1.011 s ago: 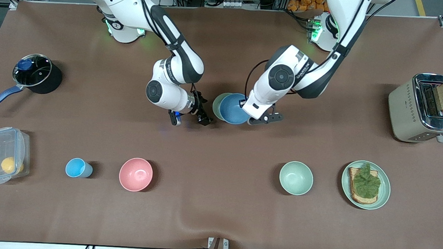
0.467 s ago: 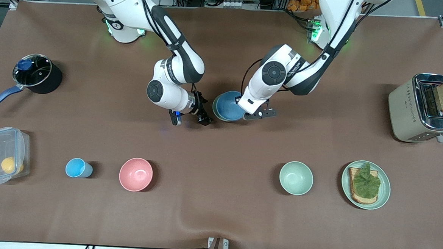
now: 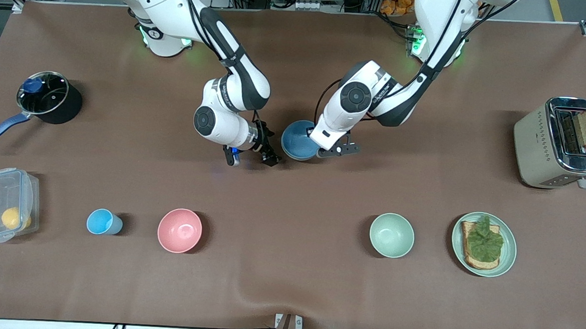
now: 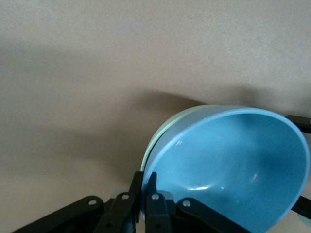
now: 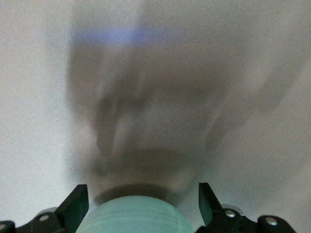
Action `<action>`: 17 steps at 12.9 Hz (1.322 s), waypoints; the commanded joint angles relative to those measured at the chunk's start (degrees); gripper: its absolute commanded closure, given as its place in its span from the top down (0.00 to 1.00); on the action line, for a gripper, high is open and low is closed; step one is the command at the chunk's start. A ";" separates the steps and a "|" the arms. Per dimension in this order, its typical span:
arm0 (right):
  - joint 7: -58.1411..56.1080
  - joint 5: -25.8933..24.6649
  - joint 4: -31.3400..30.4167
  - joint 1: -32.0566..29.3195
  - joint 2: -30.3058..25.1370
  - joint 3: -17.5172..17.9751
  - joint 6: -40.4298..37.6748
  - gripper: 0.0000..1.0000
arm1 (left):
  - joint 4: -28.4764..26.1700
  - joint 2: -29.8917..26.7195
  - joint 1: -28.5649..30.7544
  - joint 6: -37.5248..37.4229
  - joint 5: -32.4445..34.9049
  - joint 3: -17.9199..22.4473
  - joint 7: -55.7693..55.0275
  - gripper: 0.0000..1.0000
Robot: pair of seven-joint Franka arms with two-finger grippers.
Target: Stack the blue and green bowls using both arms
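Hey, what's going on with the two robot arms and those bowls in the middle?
The left pincer is shut on the rim of the blue bowl and holds it right over the green bowl, of which only a sliver of rim shows under it. The right pincer is open, with the green bowl's side between its fingers. The stack isn't released yet.

Pot, toaster, pink bowl, cup, sandwich plate.
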 commanded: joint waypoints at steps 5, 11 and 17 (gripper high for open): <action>-1.69 1.26 -0.23 -0.53 -0.63 0.14 -0.27 1.00 | 0.26 0.65 -0.08 1.37 -1.13 -0.03 -1.58 1.00; -3.54 -3.12 -1.46 -2.19 -5.46 -4.06 -10.95 1.00 | 1.23 -3.72 -0.09 0.58 -0.70 0.23 -7.21 1.00; -5.63 -17.69 -0.50 -2.37 -14.85 -18.46 -35.91 1.00 | 5.52 -15.86 10.80 -12.83 9.32 0.58 -6.60 1.00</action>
